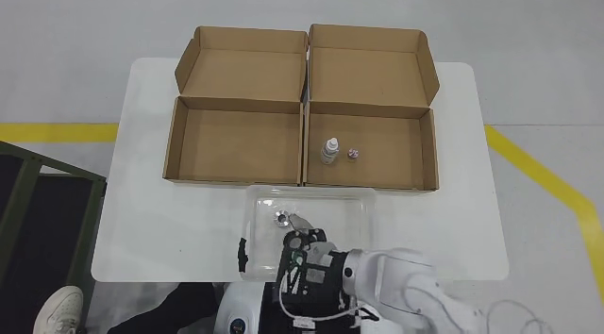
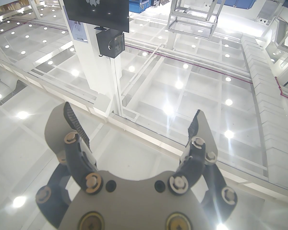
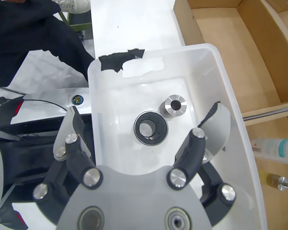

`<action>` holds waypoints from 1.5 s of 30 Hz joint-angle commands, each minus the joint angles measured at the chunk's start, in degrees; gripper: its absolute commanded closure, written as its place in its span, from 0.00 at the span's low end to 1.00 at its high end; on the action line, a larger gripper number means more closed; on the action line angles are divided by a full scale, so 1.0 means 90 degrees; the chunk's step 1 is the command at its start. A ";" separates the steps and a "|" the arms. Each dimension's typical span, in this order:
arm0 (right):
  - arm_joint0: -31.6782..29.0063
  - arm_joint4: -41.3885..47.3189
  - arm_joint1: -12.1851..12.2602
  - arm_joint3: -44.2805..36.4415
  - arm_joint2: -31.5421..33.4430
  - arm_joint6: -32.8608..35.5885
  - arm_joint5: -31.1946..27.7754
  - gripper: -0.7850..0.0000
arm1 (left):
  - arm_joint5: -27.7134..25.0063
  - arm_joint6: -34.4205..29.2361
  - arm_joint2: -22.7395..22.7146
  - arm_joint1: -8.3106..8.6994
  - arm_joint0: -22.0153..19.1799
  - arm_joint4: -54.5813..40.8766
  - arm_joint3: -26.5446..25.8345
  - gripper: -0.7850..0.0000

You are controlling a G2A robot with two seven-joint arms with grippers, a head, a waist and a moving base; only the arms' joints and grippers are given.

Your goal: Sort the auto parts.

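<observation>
Right gripper [image 3: 144, 108] poised over the clear bin [image 3: 220, 58], jaws spread wide and holding nothing. I judge that spread is set to straddle the black ring [image 3: 162, 130], which lies flat on the bin floor directly under the fingers, with the silver bushing [image 3: 168, 107] just beside it, farther from the palm. Left gripper [image 2: 132, 108] is equally wide open and empty, aimed at the ceiling, parked clear of the work in my reading. The right wrist view separates ring from bushing. The top view instead lays out both cardboard boxes beyond the gripper: the left box [image 1: 236, 145] is bare, while the right box [image 1: 396, 150] holds a small bottle [image 1: 329, 150] and a small metal part [image 1: 353, 154].
</observation>
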 commanded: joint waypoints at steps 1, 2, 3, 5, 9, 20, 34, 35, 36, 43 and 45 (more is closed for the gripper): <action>-0.0138 -0.0084 0.0017 -0.0167 0.0024 -0.0115 0.0090 0.00 | 0.0000 0.0000 0.0000 0.0000 0.0000 0.0000 0.0000 0.00; -0.0216 -0.0139 0.0027 -0.0279 0.0027 -0.0150 0.0125 0.00 | 0.0000 0.0000 0.0000 0.0000 0.0000 0.0000 0.0000 0.00; -0.0292 -0.0199 0.0038 -0.0366 0.0024 -0.0165 0.0141 0.00 | 0.0000 0.0000 0.0000 0.0000 0.0000 0.0000 0.0000 0.00; -0.0373 -0.0323 0.0060 -0.0426 0.0098 -0.0224 0.0176 0.00 | 0.0000 0.0000 0.0000 0.0000 0.0000 0.0000 0.0000 0.00; -0.0434 -0.0354 0.0077 -0.0438 0.0186 -0.0304 0.0212 0.00 | 0.0000 0.0000 0.0000 0.0000 0.0000 0.0000 0.0000 0.00; -0.0434 -0.0354 0.0077 -0.0438 0.0186 -0.0304 0.0212 0.00 | 0.0000 0.0000 0.0000 0.0000 0.0000 0.0000 0.0000 0.00; -0.0434 -0.0354 0.0077 -0.0438 0.0186 -0.0304 0.0212 0.00 | 0.0000 0.0000 0.0000 0.0000 0.0000 0.0000 0.0000 0.00; -0.0434 -0.0354 0.0077 -0.0438 0.0186 -0.0304 0.0212 0.00 | 0.0000 0.0000 0.0000 0.0000 0.0000 0.0000 0.0000 0.00; -0.0434 -0.0354 0.0077 -0.0438 0.0186 -0.0304 0.0212 0.00 | 0.0000 0.0000 0.0000 0.0000 0.0000 0.0000 0.0000 0.00; -0.0430 -0.0311 0.0074 -0.0324 0.0251 -0.0460 0.0303 0.00 | 0.0000 0.0000 0.0000 0.0000 0.0000 0.0000 0.0000 0.00; -0.0424 -0.0247 0.0081 -0.0226 0.0364 -0.0623 0.0332 0.00 | 0.0000 0.0000 0.0000 0.0000 0.0000 0.0000 0.0000 0.00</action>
